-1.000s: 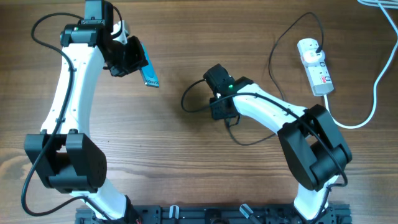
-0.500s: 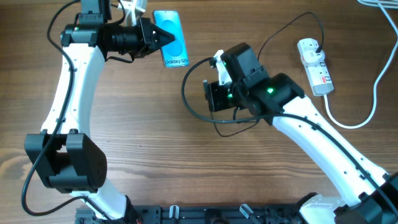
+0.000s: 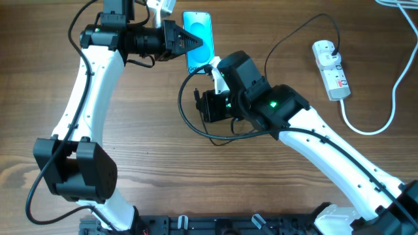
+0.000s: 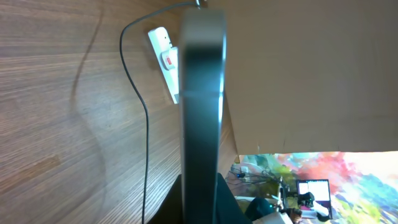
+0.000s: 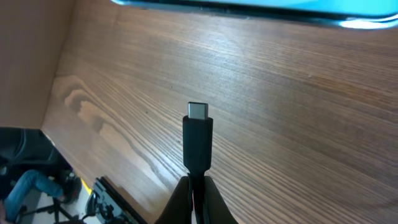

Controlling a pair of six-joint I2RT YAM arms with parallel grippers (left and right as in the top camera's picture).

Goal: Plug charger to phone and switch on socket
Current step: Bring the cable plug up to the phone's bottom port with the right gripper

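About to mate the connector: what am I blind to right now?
- Port of the phone: overhead, the right arm covers that end; right wrist view, the frame's top edge crops it.
- Switch on the socket: too small overhead; left wrist view, the phone hides part of it.
- Cable of the charger: overhead, partly under the right arm.

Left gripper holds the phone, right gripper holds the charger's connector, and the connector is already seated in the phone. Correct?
No. The connector is not yet seated: the right wrist view shows its metal tip bare, with a gap to the edge of the phone. The left gripper does hold the phone, the right gripper the connector.
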